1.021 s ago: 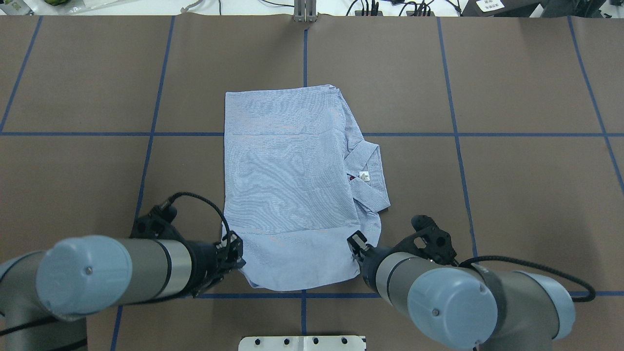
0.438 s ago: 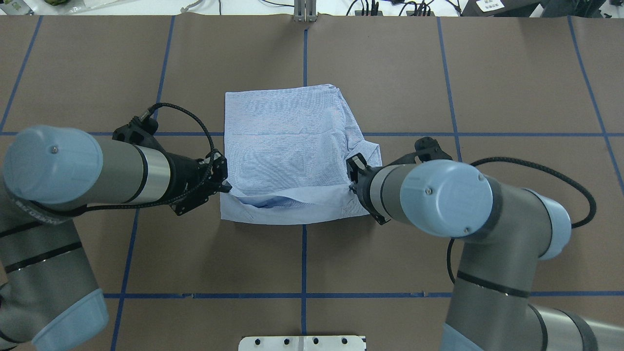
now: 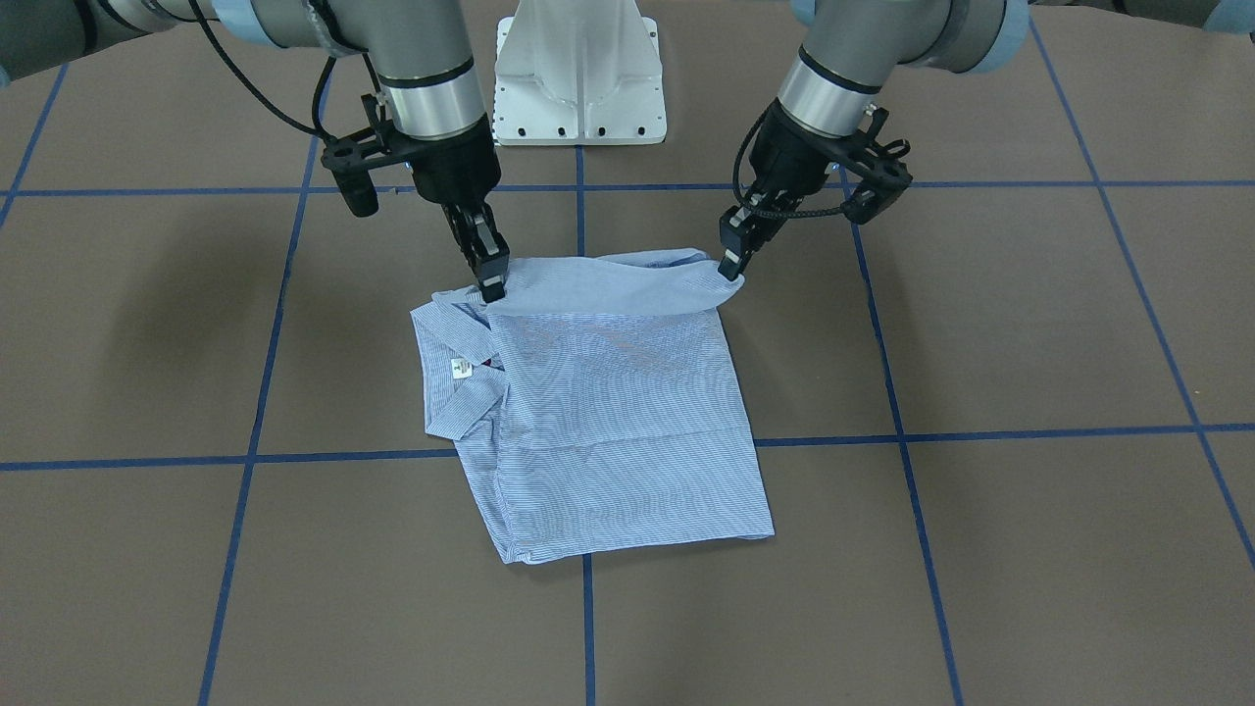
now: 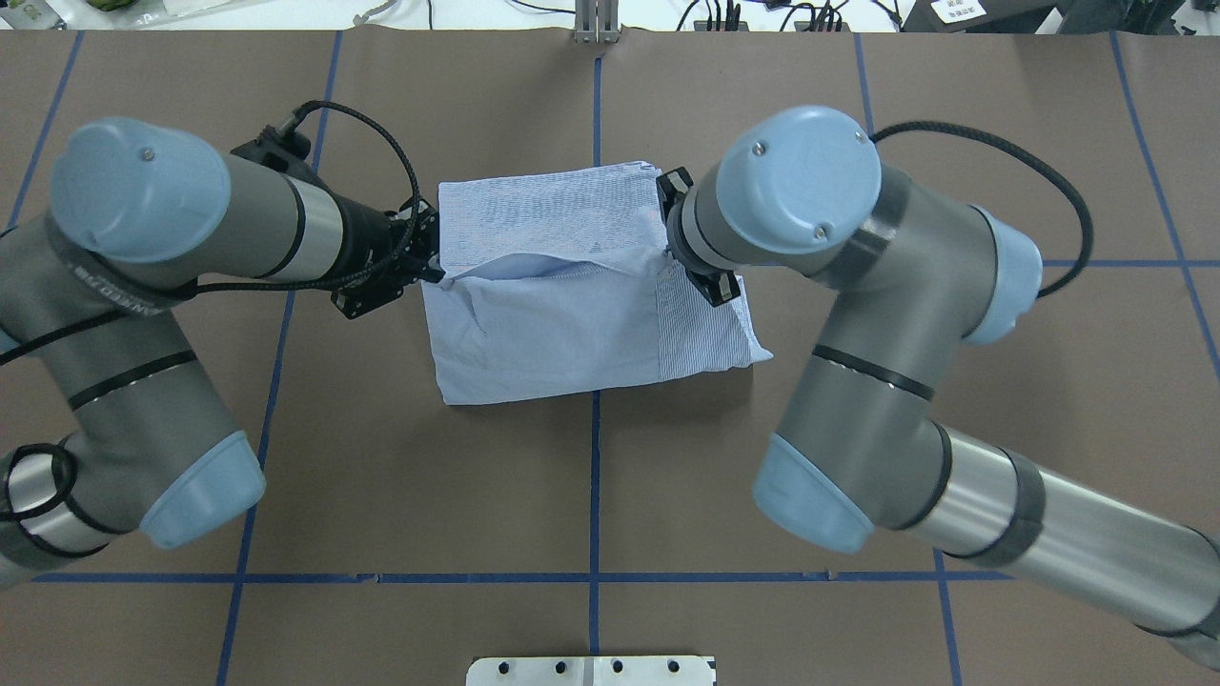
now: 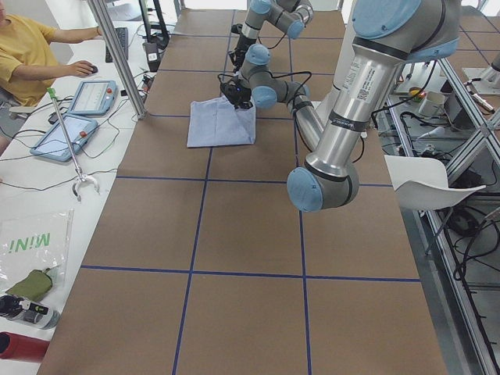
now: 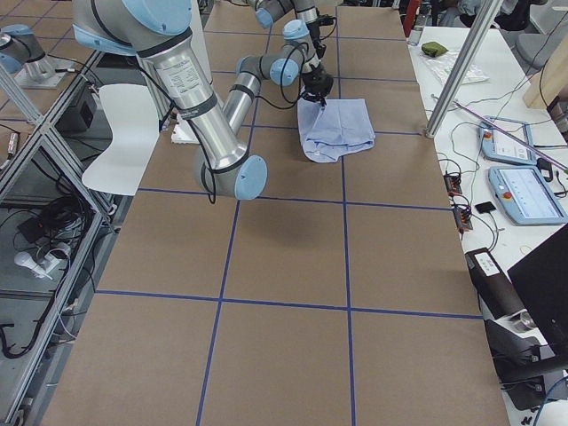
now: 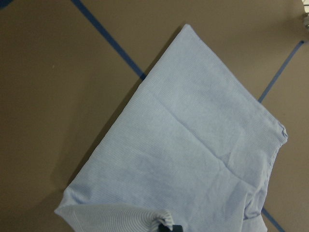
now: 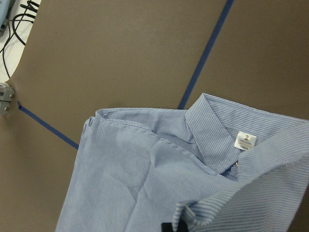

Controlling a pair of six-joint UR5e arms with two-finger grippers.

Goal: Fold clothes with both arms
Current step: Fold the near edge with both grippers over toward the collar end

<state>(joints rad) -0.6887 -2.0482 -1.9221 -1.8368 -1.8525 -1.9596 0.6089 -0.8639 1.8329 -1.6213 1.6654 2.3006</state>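
Note:
The clothes are one light blue striped shirt [image 3: 608, 422] [image 4: 548, 329] lying folded on the brown table, collar and white neck label [image 3: 459, 369] [image 8: 246, 140] toward the robot's right. Its robot-side edge is lifted off the table and held over the rest. My left gripper [image 3: 731, 267] [image 4: 435, 272] is shut on one corner of that raised edge. My right gripper [image 3: 491, 286] is shut on the other corner, beside the collar. In the overhead view the right wrist hides its fingertips. Both wrist views show pinched fabric [image 7: 145, 217] [image 8: 203, 208] at the bottom edge.
The white pedestal base [image 3: 578, 69] stands at the robot's edge. Blue tape lines [image 3: 922, 436] cross the brown table. Cables and a post [image 4: 598, 19] sit along the far edge. A seated person [image 5: 23, 55] and tablets [image 5: 98, 95] are beside the table.
Both arms have moved away from the robot, carrying the shirt's near edge up and farther over the shirt. The fold line on the table has shifted farther from the robot.

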